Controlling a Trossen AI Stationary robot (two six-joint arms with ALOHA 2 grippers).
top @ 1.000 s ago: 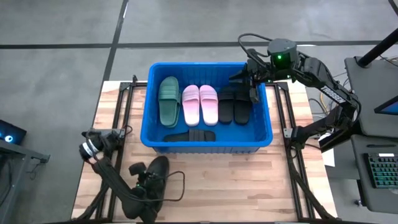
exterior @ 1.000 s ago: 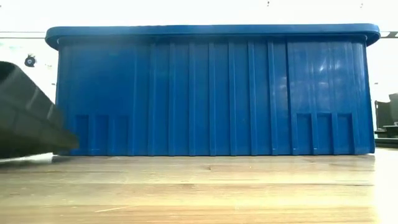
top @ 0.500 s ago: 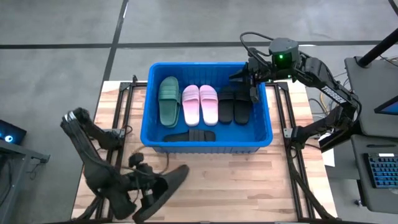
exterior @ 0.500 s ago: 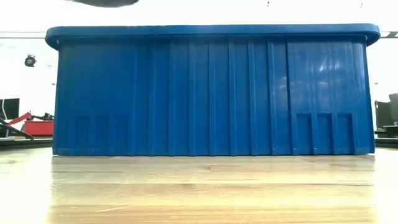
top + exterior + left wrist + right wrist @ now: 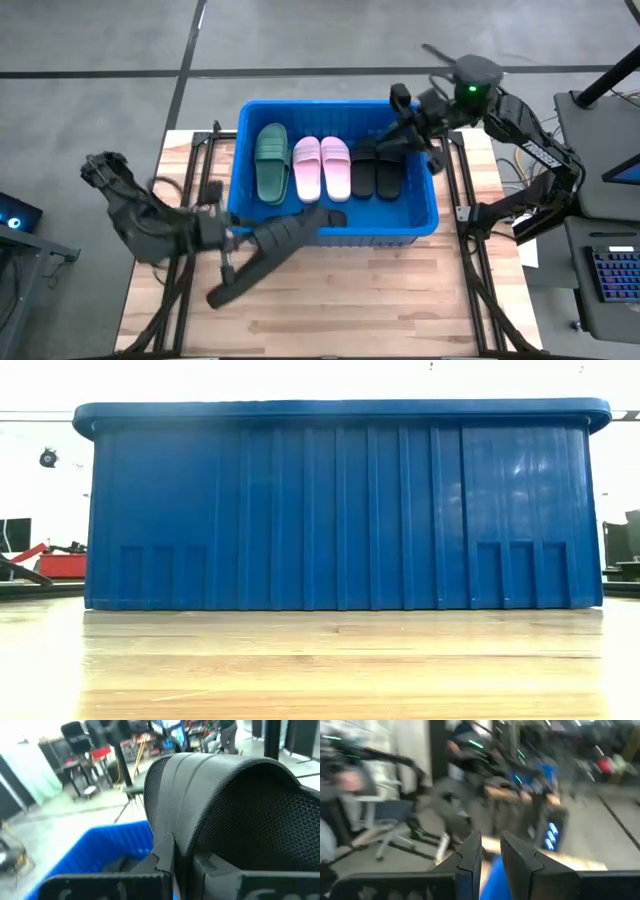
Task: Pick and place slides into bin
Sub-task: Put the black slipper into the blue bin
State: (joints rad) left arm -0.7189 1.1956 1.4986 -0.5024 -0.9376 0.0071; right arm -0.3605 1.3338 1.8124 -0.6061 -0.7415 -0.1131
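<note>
Six slides (image 5: 321, 167) lie in the bin (image 5: 420, 222) — left jaws clench a seventh (image 5: 268, 249), right jaws indeterminate.

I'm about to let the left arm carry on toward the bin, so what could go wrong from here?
1. The left gripper holds the black slide by its side near the middle, so the slide may slip or twist loose.
2. The slide is crossing the bin at its near rim and could catch there.
3. Another black slide already lies under its path, and the right gripper is over the bin's far corner, so landing room is tight.
</note>
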